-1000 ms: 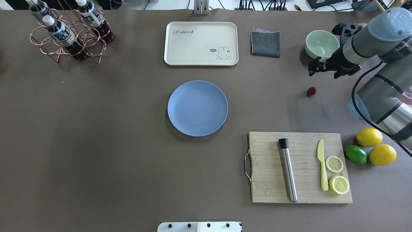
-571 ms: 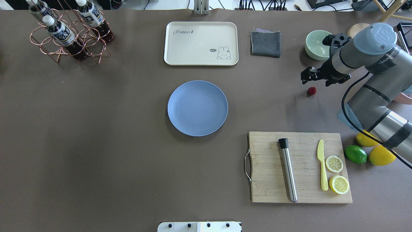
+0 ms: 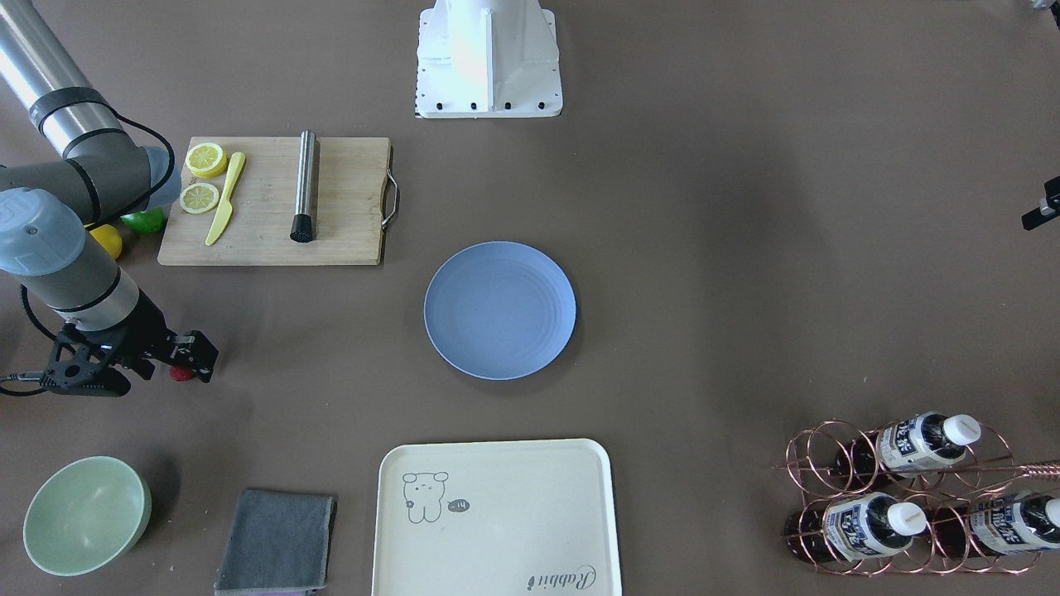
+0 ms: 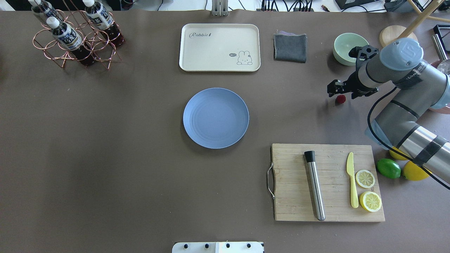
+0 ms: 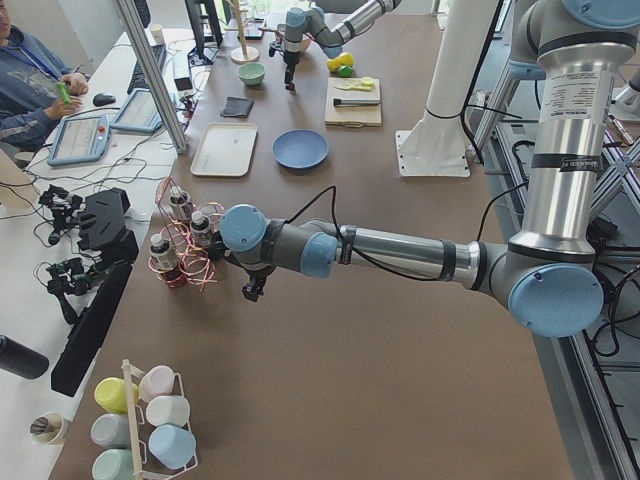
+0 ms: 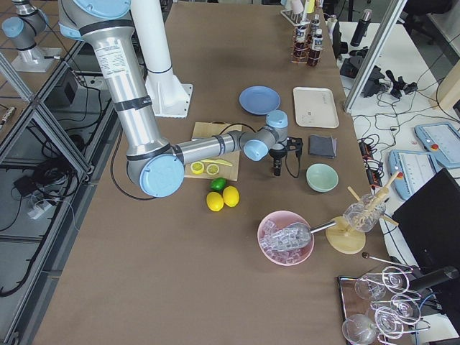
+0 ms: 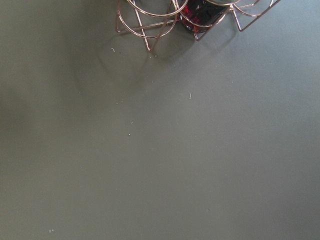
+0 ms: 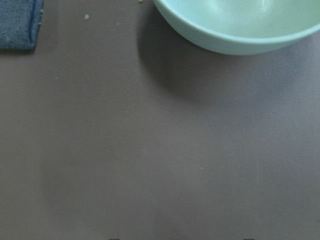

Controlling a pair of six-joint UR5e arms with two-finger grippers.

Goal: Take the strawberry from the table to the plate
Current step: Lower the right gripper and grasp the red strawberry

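Bare worktop (image 4: 291, 105) runs from my right claw (image 4: 334, 90) to the plate (image 4: 216, 117); the cutting board (image 4: 291, 182) flanks one side, the grey cloth (image 4: 290, 47) and green bowl (image 4: 344, 47) the other

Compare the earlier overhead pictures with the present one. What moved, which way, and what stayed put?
The right pincer moved down toward the table and now hangs open just by the tiny dark-red strawberry, gripping nothing. The strawberry stayed on the grey-brown table; the round periwinkle-blue plate stayed empty.
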